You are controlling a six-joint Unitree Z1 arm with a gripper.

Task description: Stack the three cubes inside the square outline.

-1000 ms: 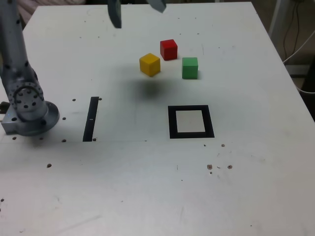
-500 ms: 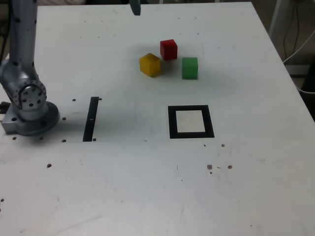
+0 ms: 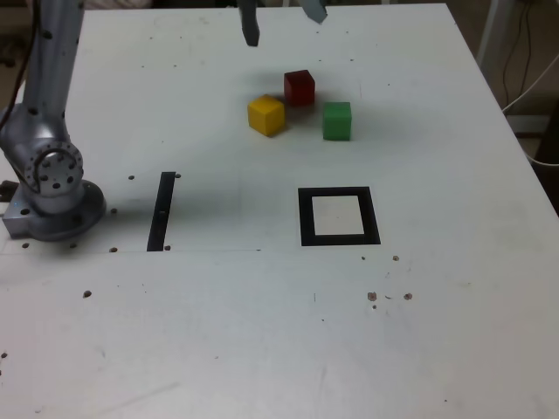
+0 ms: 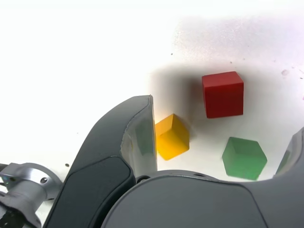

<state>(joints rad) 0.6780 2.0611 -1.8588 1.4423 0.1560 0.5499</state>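
You see the end effector [image 3: 281,19] at the upper centre of the exterior view, its two dark fingers spread wide and empty, raised above the white tabletop [image 3: 262,332]. Half a second ago only one fingertip showed at the top edge; now both reach into frame above the cluster of blocks, which suggests a descent toward a first pick has begun.

The three cubes sit untouched in the upper centre of the exterior view: the small solid red cube [image 3: 300,87] farthest back, the small solid yellow cube [image 3: 266,114] just beside it toward the exterior view's left, and the small solid green cube [image 3: 337,120] toward the exterior view's right. None has shifted over the last second.

The wrist view shows the red cube [image 4: 223,94], yellow cube [image 4: 172,137] and green cube [image 4: 244,157] framed between the spread fingers.

The thick black square outline with a white centre [image 3: 339,216] lies lower in the exterior view, well apart from the cubes and unoccupied. No stacking is yet done. The thin black strip [image 3: 162,211] lies at centre left, near the grey arm base [image 3: 52,188].
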